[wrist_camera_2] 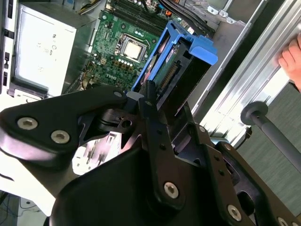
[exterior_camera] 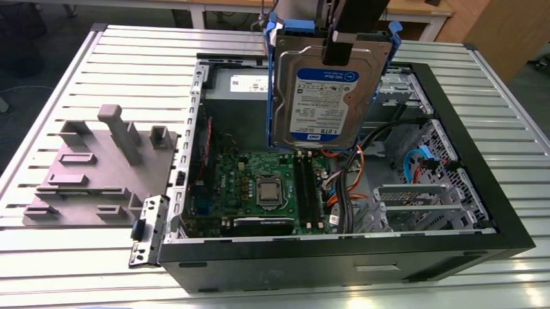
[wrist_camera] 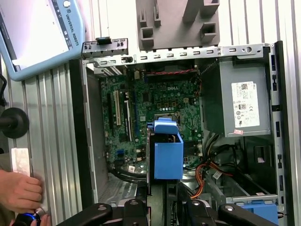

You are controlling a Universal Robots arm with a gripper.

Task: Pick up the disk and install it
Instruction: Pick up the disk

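— Blue-railed disk (exterior_camera: 318, 96): where now?
— Up in the air, over the open computer case (exterior_camera: 344, 254). Clamped at its top end by the gripper (exterior_camera: 338, 50), held tight.
— Lying flat?
— No. Hanging straight down under the gripper, long way up and down, label facing out in the exterior view.
— Over what?
— Over the green board (exterior_camera: 257, 187), seemingly not touching it. Not yet in any slot.

High exterior camera, two close wrist cameras.
All look down into the case (exterior_camera: 344, 259), sharing the motherboard (exterior_camera: 236, 175) (wrist_camera_2: 113, 28) (wrist_camera: 155, 99), which lies toward the exterior view's 6 o'clock.
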